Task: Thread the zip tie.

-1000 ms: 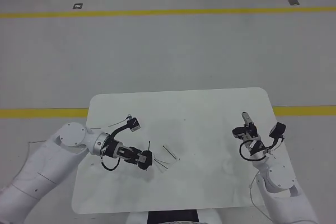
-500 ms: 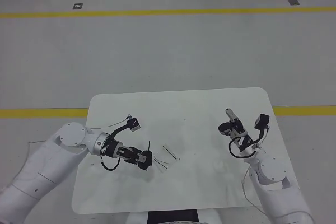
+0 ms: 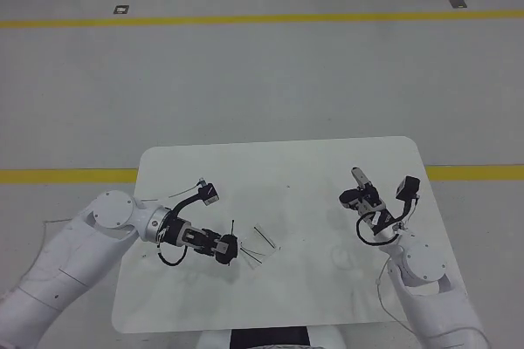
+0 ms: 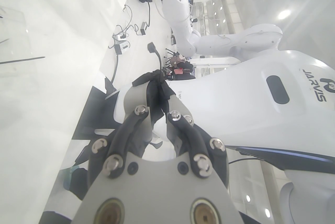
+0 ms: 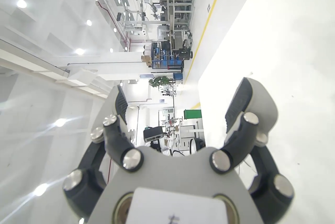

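Table white, round-cornered (yellow floor line runs beyond it). Left gripper over table's near-left part, fingers pinched on black zip tie. Spare ties lie on table. Right gripper above table's right side, fingers spread.

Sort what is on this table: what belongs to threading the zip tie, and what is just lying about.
In the job:
- zip tie, pinched in the left gripper
- right gripper, open and empty

Lying about:
- loose zip ties on the table
- clear bag beside them
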Controlling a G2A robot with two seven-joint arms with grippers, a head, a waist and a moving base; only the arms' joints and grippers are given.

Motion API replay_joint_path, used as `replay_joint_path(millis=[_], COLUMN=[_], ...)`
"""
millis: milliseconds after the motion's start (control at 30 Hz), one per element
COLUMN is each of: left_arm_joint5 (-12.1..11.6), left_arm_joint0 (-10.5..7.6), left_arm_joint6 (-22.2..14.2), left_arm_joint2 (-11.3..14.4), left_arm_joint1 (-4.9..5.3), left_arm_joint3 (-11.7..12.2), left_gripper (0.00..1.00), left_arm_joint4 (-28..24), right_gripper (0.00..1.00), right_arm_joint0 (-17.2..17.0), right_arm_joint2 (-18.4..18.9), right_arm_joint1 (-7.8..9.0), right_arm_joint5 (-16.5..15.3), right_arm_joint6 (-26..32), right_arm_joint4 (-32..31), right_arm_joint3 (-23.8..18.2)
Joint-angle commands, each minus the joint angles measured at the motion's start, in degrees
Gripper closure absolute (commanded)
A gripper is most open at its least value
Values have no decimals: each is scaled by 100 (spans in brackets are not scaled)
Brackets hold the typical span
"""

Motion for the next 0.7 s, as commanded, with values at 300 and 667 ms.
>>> replay_joint_path(millis=[300, 667], left_arm_joint5=[0, 0], left_arm_joint0=[0, 0], left_arm_joint6=[0, 0], left_arm_joint2=[0, 0], left_arm_joint1=[0, 0], left_arm_joint3=[0, 0], left_gripper=[100, 100], left_arm_joint4=[0, 0], right_gripper=[0, 0], right_arm_joint0=[545, 817], right_arm_joint2=[-216, -496], right_arm_joint1=[-23, -52], right_arm_joint5=[170, 66], right_arm_joint6=[840, 1230], right_arm_joint4=[417, 462], right_arm_joint3=[303, 415])
